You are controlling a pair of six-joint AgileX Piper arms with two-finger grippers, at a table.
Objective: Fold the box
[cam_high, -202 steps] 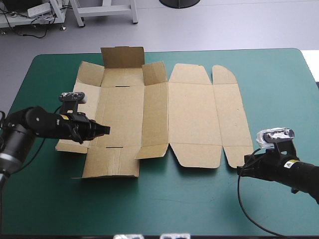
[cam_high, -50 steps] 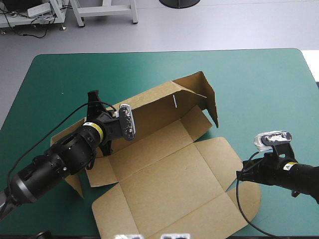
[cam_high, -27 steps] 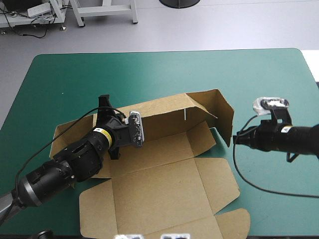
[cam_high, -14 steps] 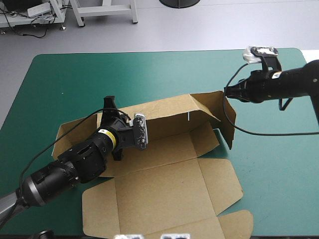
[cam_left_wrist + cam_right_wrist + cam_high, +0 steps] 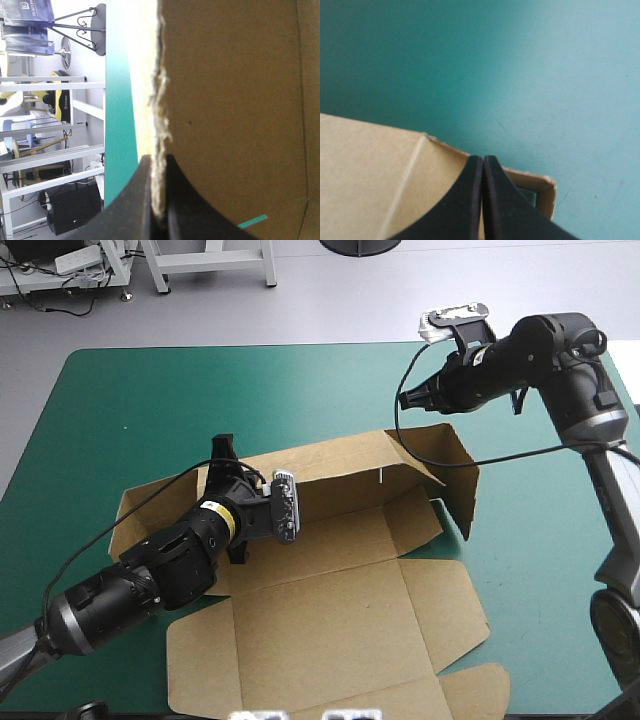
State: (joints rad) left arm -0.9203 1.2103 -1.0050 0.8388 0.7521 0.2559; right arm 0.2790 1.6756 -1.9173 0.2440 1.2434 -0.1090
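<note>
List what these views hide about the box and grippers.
- High view: the left arm covers the panels of the box beneath it.
- Left wrist view: the held wall blocks the rest beyond the left gripper.
- Right wrist view: the right gripper hides any contact with the box.

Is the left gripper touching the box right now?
Touching. The left wrist view shows an edge of the box pinched between the fingers of the left gripper.

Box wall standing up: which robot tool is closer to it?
Left. The left tool is shut on the raised wall of the box; the right tool, shut, hangs over that wall's right-hand corner, seemingly not touching.
</note>
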